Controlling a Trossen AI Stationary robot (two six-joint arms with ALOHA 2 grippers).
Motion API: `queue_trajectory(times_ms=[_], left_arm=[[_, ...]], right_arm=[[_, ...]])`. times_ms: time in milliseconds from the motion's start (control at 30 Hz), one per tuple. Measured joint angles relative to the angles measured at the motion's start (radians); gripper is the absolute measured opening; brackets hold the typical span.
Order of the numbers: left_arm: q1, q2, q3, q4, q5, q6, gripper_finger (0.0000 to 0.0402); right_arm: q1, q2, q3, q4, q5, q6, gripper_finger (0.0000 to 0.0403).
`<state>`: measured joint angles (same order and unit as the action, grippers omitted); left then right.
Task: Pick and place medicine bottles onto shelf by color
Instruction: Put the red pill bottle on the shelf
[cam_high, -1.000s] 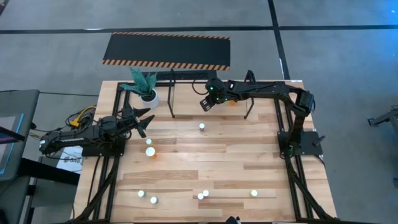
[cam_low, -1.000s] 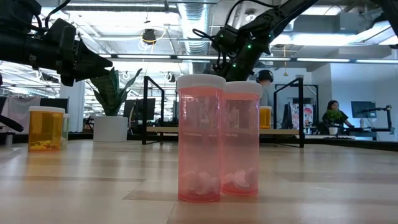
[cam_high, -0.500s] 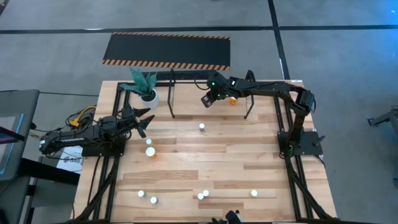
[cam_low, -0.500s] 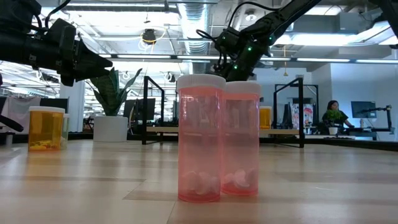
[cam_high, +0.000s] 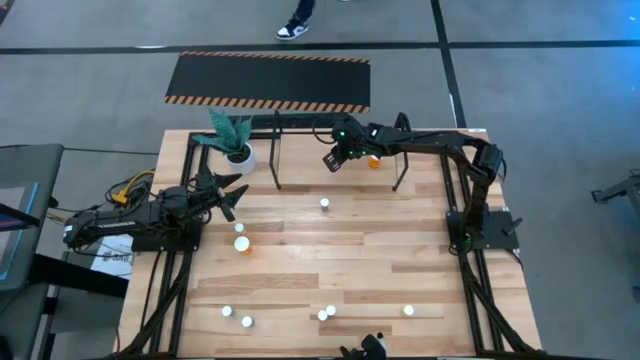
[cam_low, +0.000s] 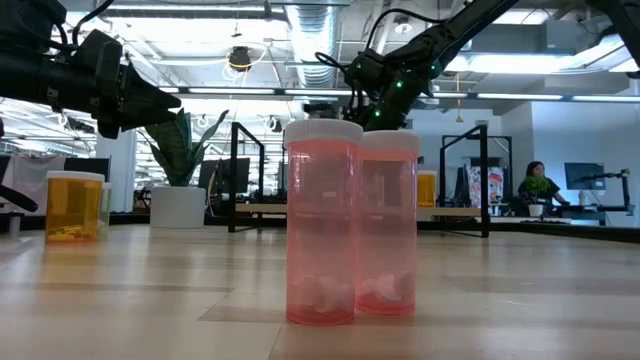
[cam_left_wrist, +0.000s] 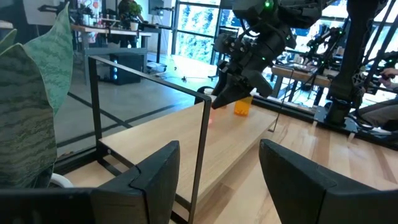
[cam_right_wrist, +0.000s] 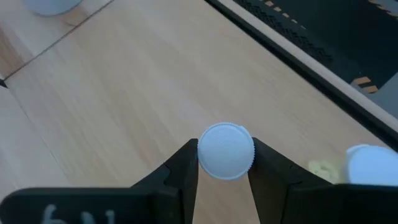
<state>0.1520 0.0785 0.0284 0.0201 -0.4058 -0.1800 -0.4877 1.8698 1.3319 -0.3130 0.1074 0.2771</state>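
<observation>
The right gripper (cam_right_wrist: 225, 167) has its fingers clamped on a white-capped bottle (cam_right_wrist: 226, 150) above the shelf (cam_high: 277, 150) at the counter's far side; the left gripper (cam_high: 232, 192) waits half-open at left.

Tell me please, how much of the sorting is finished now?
One orange bottle already stands on the shelf. The right hand grips a white-capped bottle above it. About eight bottles wait on the table; the left hand holds nothing.
</observation>
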Motion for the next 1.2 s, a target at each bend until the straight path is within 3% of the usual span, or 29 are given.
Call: queue_trajectory(times_ms=[1200], left_arm=[[0.000, 0.000, 0.000, 0.000, 0.000, 0.000, 0.0208]], right_arm=[[0.016, 0.000, 0.000, 0.002, -0.001, -0.014, 0.0170]])
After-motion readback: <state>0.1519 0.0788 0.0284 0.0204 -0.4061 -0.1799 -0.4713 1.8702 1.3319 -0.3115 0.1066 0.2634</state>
